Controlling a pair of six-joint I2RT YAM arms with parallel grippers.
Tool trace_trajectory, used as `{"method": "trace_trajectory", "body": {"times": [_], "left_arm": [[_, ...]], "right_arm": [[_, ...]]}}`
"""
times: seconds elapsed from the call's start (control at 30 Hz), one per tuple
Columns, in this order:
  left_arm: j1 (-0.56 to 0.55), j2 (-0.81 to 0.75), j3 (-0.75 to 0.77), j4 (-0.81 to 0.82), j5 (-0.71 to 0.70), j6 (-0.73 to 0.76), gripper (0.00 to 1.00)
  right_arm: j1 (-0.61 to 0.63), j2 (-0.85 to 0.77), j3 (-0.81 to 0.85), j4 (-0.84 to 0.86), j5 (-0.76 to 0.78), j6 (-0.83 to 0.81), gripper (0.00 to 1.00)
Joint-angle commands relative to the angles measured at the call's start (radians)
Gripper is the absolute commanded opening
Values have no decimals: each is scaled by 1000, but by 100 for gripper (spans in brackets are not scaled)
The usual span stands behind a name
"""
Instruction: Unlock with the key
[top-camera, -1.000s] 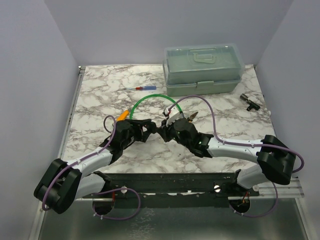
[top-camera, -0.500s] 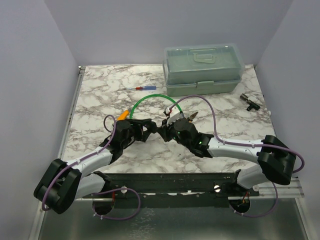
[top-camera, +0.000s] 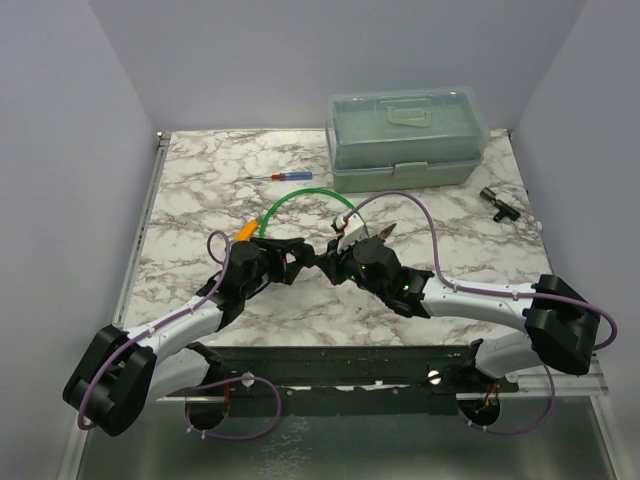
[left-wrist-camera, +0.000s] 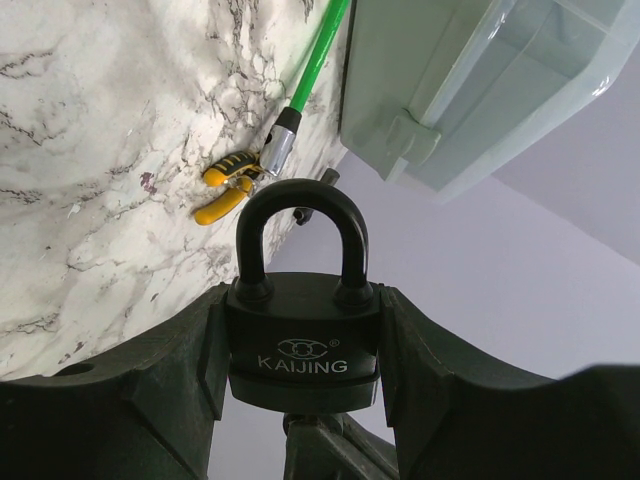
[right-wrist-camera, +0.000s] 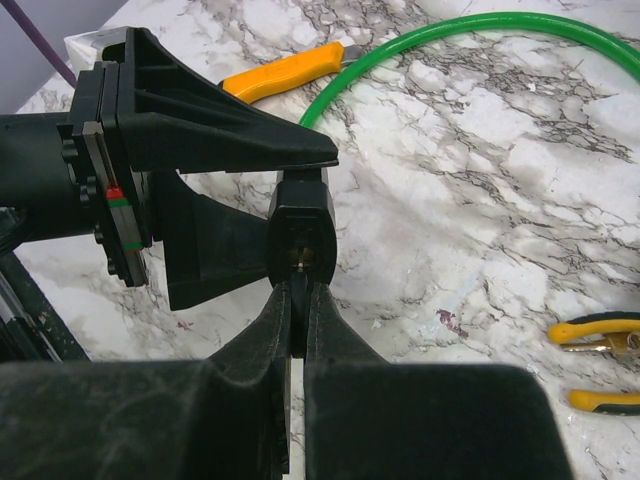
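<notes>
Evidently mid-insertion, the left end effector (left-wrist-camera: 302, 300) clamps the shut padlock (left-wrist-camera: 302, 350) at frame centre while the right end effector (right-wrist-camera: 298, 312) pinches the barely visible key (right-wrist-camera: 298, 298) at its keyhole (right-wrist-camera: 300, 255), needing a straight push, then twist.

Left claw (top-camera: 303, 257), part open around the padlock, and right claw (top-camera: 329, 262), clamped shut, face each other tip to tip.

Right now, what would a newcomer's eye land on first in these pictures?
The black KAIJING padlock, clamped in the left claw mid-table, with the right claw pinched shut at its keyhole end. Next, the bright green cable loop behind them and the clear plastic lidded box at the far edge.
</notes>
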Motion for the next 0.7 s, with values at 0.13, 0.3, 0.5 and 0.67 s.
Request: {"method": "trace_trajectory", "body": {"times": [0.13, 0.3, 0.5, 0.67], "left_arm": [[-10, -19, 58, 70, 80, 6, 0], [-10, -18, 66, 69, 96, 11, 0], [-12, -9, 82, 69, 130, 17, 0], [-12, -6, 87, 68, 140, 24, 0]], "right_arm": [[9, 20, -3, 10, -11, -5, 0], [8, 42, -3, 34, 11, 5, 0], [8, 80, 16, 57, 11, -1, 0], [8, 100, 28, 71, 14, -6, 0]]}}
